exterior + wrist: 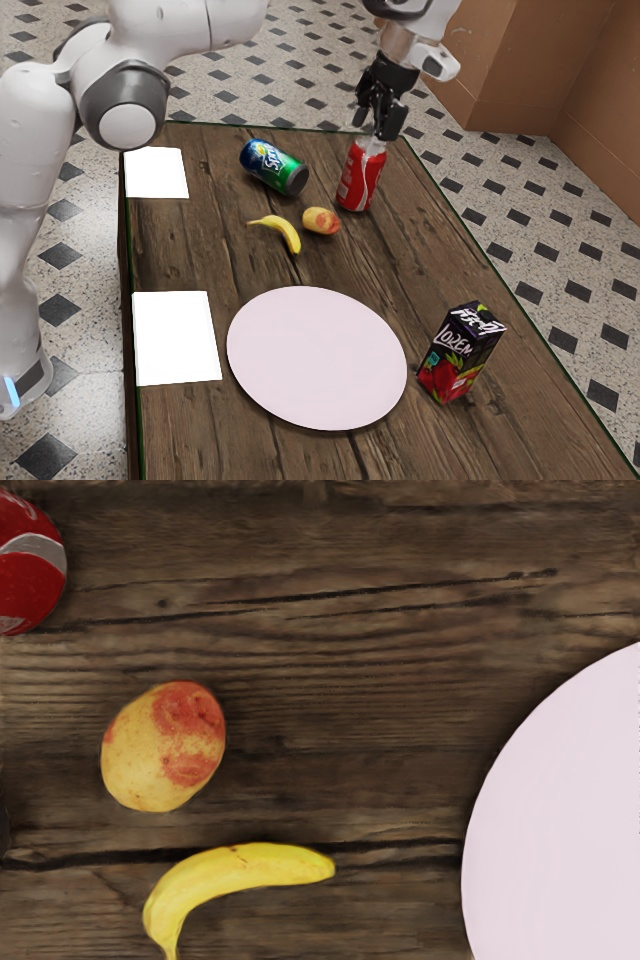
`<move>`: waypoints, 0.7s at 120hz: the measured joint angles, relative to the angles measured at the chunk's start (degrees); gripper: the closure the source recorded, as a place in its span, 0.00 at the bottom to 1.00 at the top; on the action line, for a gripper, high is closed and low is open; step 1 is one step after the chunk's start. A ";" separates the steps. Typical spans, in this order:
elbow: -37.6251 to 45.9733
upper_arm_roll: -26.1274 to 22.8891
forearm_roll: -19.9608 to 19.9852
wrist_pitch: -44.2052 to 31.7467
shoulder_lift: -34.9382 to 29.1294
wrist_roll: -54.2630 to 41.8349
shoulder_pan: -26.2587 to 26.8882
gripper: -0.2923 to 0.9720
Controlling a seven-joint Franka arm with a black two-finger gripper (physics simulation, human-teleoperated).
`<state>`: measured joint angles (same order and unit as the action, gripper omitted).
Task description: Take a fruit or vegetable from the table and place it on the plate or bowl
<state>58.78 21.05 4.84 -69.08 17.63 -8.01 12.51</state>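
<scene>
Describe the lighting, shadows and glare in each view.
Exterior view: soft, even light, with only faint contact shadows under the carton and red can, and no glare on the plate. Wrist view: equally flat light, a thin shadow hugging the round fruit, the plate evenly pale.

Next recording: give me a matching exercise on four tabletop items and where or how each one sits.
1 banana; 2 Sprite can; 3 red soda can; 4 juice carton
a toppled on its side; b nearest the gripper; c exterior view's right of the plate; d exterior view's left of the yellow-red fruit
Pairs: 1-d; 2-a; 3-b; 4-c
</scene>
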 joint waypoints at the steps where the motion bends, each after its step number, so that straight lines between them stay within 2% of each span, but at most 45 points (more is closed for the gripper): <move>1: 0.01 0.01 0.03 -0.33 0.00 -0.01 0.00 0.23; 24: -0.38 -0.03 0.40 -4.97 -0.59 -0.23 -0.17 0.23; 48: -4.48 -3.77 -0.89 -3.50 -15.44 0.50 0.53 0.23; 58: -4.54 -7.93 -0.87 0.28 -18.60 2.56 -3.68 0.23; 67: -4.44 -11.00 -1.07 2.08 -16.78 4.09 -8.14 0.23; 74: -3.41 -13.82 -3.09 1.26 -13.38 3.46 -10.55 0.23; 78: -2.66 -14.96 -4.74 0.59 -11.66 2.98 -8.81 0.23; 84: -2.26 -15.74 -7.62 -0.49 -8.63 2.62 -3.52 0.23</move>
<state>56.53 5.31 -2.78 -69.57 9.00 -5.39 8.98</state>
